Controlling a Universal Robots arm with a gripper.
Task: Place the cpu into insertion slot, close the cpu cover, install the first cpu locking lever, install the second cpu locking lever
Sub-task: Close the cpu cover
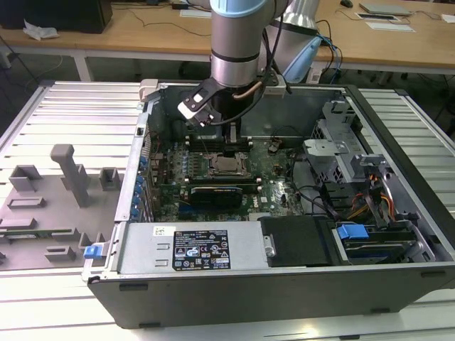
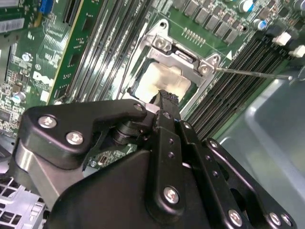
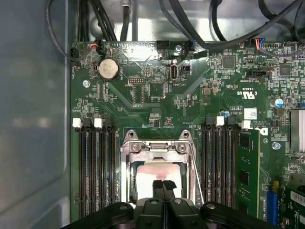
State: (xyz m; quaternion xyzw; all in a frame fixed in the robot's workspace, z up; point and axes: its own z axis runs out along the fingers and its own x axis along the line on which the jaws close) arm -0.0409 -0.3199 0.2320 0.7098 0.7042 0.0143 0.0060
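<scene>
The cpu lies in the insertion slot on the green motherboard, its pale metal top showing through the window of the cpu cover. The cover lies flat over the cpu. A thin locking lever sticks out from one corner of the socket toward the case wall, and it runs along the socket's side as a lever in the first wrist view. My gripper hangs just above the cpu's top, its black fingers shut together with nothing between them. In the exterior view the arm reaches down into the open case over the socket.
Black memory slots flank the socket, with a green memory stick beyond them. The grey case wall stands close by. A black expansion card and the power supply sit nearer the case front. Grey fixtures stand on the exterior view's left.
</scene>
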